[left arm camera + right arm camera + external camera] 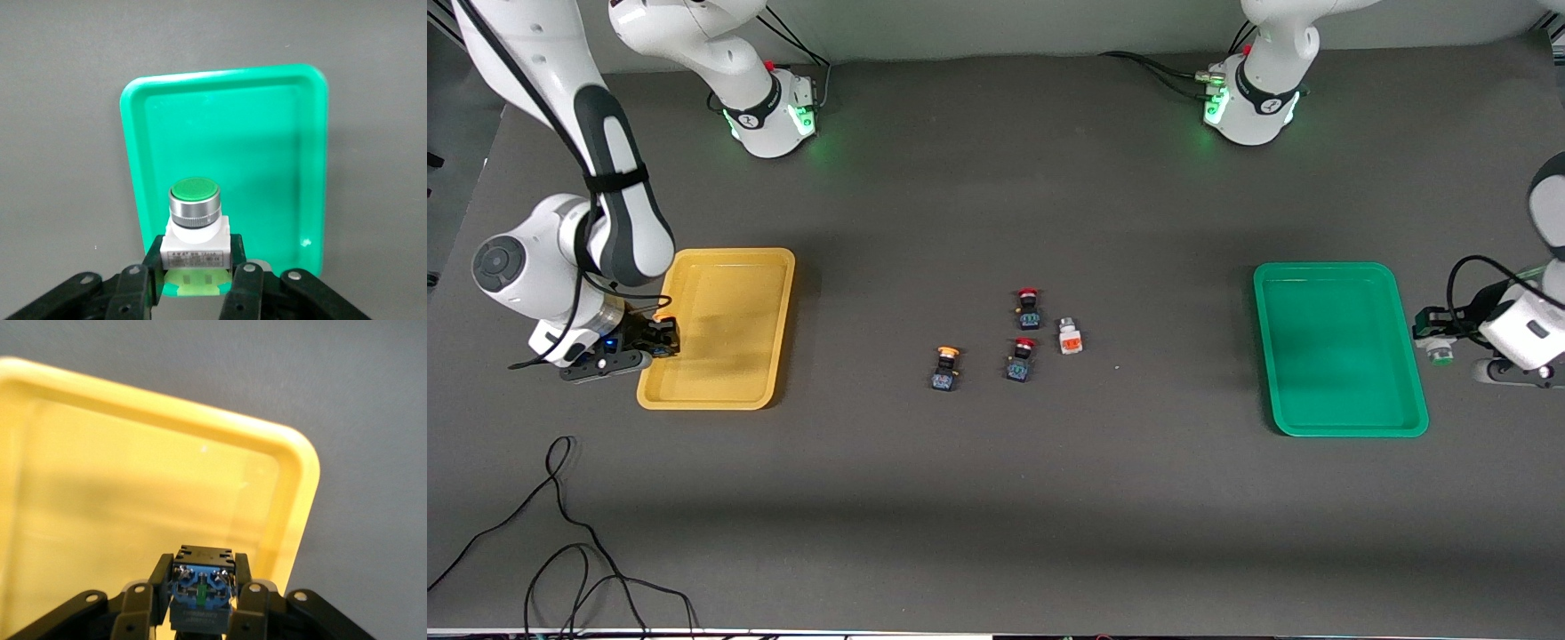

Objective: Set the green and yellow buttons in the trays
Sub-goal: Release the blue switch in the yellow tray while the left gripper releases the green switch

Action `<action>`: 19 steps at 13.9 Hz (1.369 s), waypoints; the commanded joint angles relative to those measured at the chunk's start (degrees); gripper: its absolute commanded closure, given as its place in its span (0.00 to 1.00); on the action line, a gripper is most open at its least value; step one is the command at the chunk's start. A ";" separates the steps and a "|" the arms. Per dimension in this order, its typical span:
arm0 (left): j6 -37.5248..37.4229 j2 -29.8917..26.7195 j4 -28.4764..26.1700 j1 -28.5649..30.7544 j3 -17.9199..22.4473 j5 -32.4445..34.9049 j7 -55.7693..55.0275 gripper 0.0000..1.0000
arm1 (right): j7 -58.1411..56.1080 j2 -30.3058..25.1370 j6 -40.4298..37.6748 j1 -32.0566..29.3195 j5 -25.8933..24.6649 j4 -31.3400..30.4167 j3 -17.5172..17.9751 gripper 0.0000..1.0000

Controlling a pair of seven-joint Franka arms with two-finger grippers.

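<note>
Cables [560, 533] trail loose over the nearest stretch of the grey worktop [996, 498]. Farther in, four small switches sit grouped mid-worktop, well apart from both trays. Nearest is the yellow-capped button [945, 367], black-bodied; just beside it, toward the left arm's end, a red-capped switch [1021, 359]. A little farther stands the white-bodied button [1069, 337] with its orange block, and farthest a second red-capped switch [1028, 308].

At the right arm's end lies the yellow tray [783, 293], bare inside. The right tool [660, 338] hangs over that tray's outer rim, clenched on a black-bodied button [202, 584]; its wrist view shows the blue terminal end, the cap hidden. At the left arm's end lies the green tray [1341, 418], also bare inside. The left tool [1430, 336] hangs over the worktop just beside that tray, clenched on the green-capped button [194, 220] by its white body, with the cap pointing toward the tray.

These switches look light, rigid and hard-shelled, so a firm pinch should not harm them. I judge the squared body the place to grip, on two flat opposing faces; the round caps and metal collar are smooth and would likely slip or twist. Being top-heavy and tiny, they may tip when nudged, and could bounce or roll if dropped from height into a hard plastic tray.
</note>
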 commanded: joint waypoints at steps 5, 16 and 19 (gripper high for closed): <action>30.19 3.70 -20.36 6.30 -0.79 0.84 2.83 1.00 | -6.07 4.27 -0.60 0.90 9.56 3.05 -0.11 0.05; 37.19 7.77 -23.01 7.45 -1.05 0.58 3.18 0.01 | 18.77 4.27 -41.65 6.77 -4.59 39.00 -0.46 0.00; 26.07 1.98 -19.60 5.53 -1.32 0.75 2.57 0.01 | 34.22 8.46 -40.17 15.20 -3.02 42.32 -0.02 0.00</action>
